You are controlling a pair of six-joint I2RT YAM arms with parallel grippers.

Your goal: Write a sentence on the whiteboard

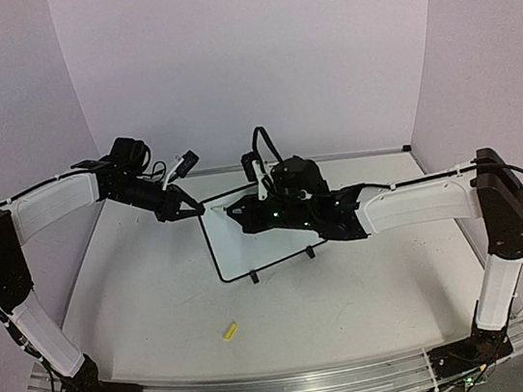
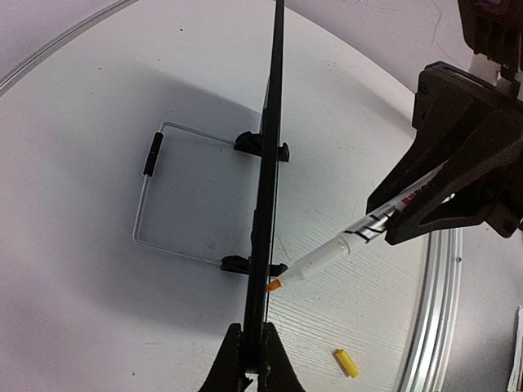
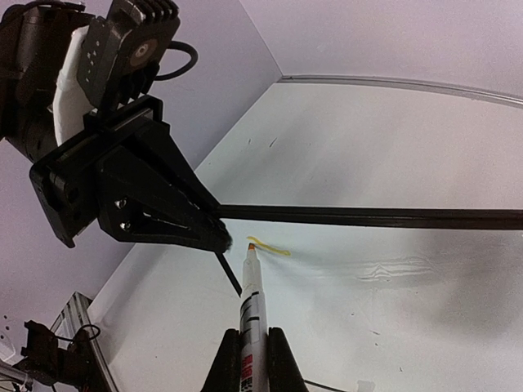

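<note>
Two grippers, one job each: the left gripper (image 2: 253, 355) steadies the board and the right gripper (image 3: 249, 359) does the writing.
Left gripper: jaws pinched fully together on the black frame of the whiteboard (image 1: 261, 248), at its upper left corner as seen from overhead.
Right gripper: jaws closed tight around the barrel of a marker (image 3: 250, 298), which sticks out forward past the fingertips.
Whiteboard: stands tilted near the middle of the table (image 1: 149, 299), on two black clip feet (image 2: 261, 145) with a thin wire stand (image 2: 153, 153) behind it; the left wrist view sees it edge-on.
Marker tip: orange-yellow, at the white face just beside the left gripper's fingertips; whether it actually touches cannot be told.
Sentence: only one short yellow stroke (image 3: 270, 247) shows, just under the top frame near the held corner; no letter is readable.
Done so far, by my judgement: cap off, board braced, pen at the starting corner, first mark laid.
Left to do: nearly the whole sentence; the rest of the white face looks bare in the right wrist view, though faint ink could be missed.
Cap: a small yellow cap (image 1: 229, 332) lies on the table, well apart from the board, toward the near edge.
Risk: pale ink on white will likely make progress hard to check from above.
</note>
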